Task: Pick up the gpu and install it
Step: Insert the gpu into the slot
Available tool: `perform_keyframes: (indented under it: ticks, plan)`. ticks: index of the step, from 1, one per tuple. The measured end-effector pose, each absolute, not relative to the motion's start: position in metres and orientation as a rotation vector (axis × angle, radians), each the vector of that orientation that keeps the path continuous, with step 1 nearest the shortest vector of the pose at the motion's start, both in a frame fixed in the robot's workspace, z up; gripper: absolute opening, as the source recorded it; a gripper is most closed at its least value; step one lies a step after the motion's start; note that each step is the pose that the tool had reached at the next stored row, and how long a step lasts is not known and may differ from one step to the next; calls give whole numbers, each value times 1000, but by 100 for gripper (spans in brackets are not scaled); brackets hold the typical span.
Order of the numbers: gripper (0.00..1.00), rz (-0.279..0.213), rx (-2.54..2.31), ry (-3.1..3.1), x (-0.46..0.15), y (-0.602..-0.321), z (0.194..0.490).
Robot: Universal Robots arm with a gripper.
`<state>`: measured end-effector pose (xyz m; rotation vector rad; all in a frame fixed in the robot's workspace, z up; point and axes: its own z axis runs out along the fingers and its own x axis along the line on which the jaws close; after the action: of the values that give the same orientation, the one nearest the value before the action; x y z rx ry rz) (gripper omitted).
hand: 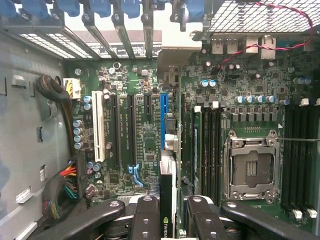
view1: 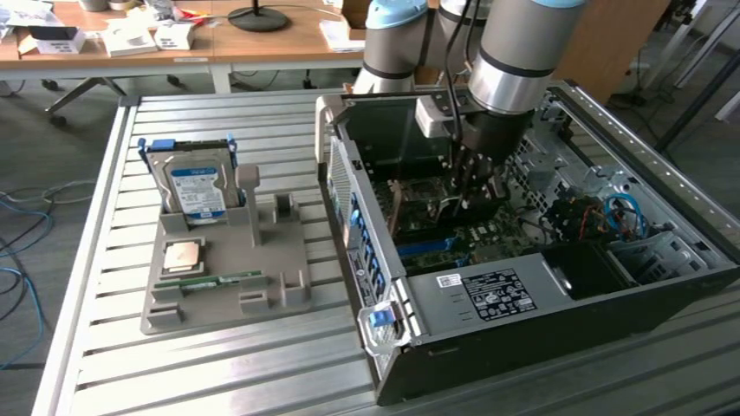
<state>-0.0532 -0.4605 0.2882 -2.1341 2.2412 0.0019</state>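
Note:
The gpu (hand: 167,197) shows edge-on in the wrist view as a thin dark card. Its silvery end bracket (hand: 175,50) points toward the case's rear slot openings. My gripper (hand: 170,212) is shut on it, a black finger pressing each face. The card hangs over the motherboard (hand: 140,140), just beside the long blue slot (hand: 163,120); I cannot tell whether it touches the slot. In the exterior view my gripper (view1: 467,195) reaches straight down into the open computer case (view1: 497,295), near its middle.
On the slatted table a grey holder (view1: 225,286) carries a blue-labelled hard drive (view1: 197,186), a square chip (view1: 183,256) and a green memory stick (view1: 208,280). Inside the case are an open processor socket (hand: 250,167), memory slots (hand: 210,145) and cable bundles (hand: 65,185).

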Motion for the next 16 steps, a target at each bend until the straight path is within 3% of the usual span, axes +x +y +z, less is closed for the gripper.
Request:
perform_keyframes:
  ticks: [16]
  plan:
    - [26, 7, -2137, 2244, -55, -462, 288]
